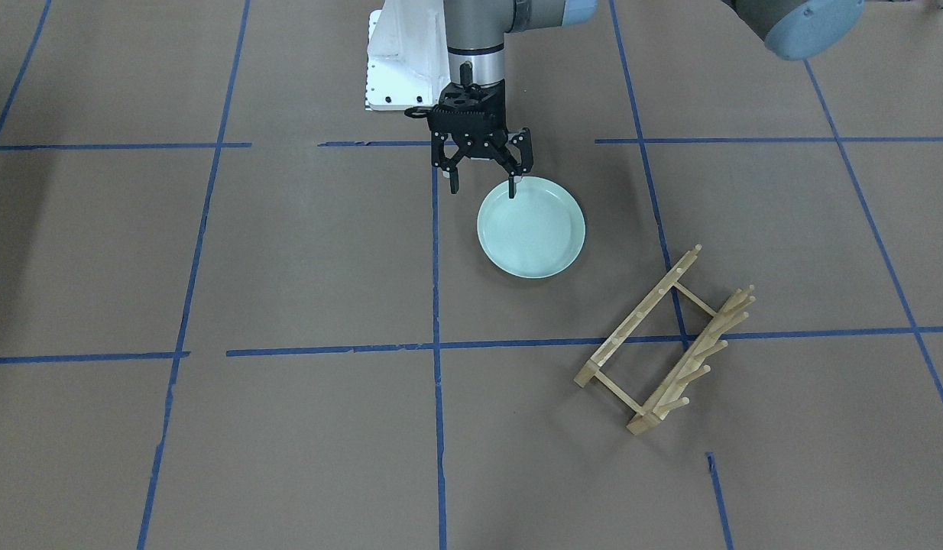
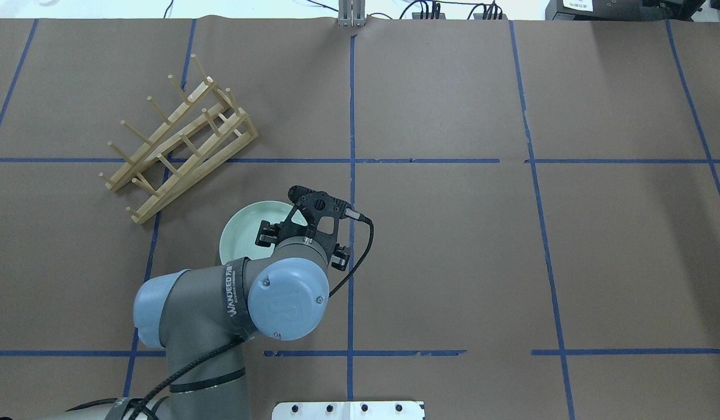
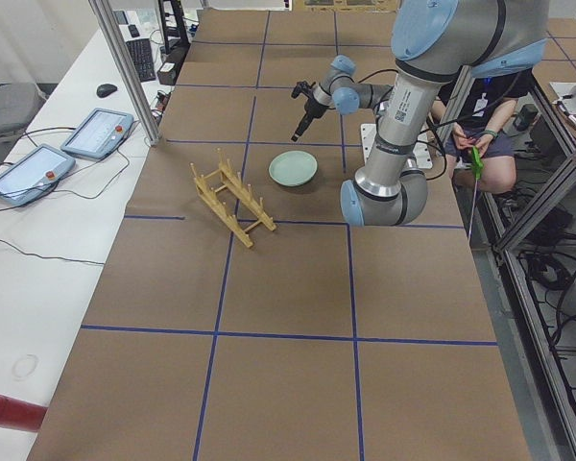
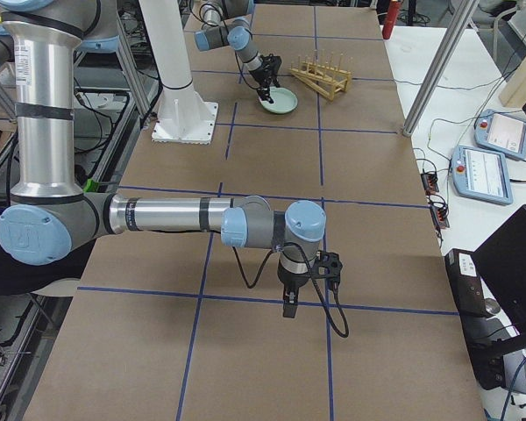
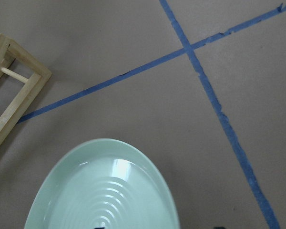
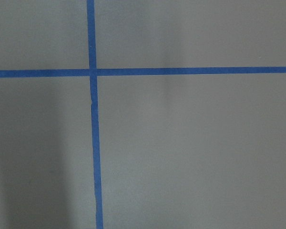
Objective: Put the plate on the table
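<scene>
Flat on the worktop [image 1: 288, 252], left of centre and near the robot's base [image 1: 395, 69], lies the plate [image 1: 531, 227]: round, pale mint, raised rim, faint rings in its well. The left arm's fingers [image 1: 512, 179] straddle its near rim, spread and gripping nothing; a rim pinch suits so shallow a dish, and the placing looks done. The wooden rack [image 1: 666, 340] stands beyond, farther left. The right arm's fingers [image 4: 287, 307] hover far off; released or clenched, I cannot tell.

glossy smooth pale mint-green round plate [image 1: 536, 237], matt brown paper-covered table [image 1: 303, 252], bare light wooden peg rack [image 1: 640, 315]
</scene>
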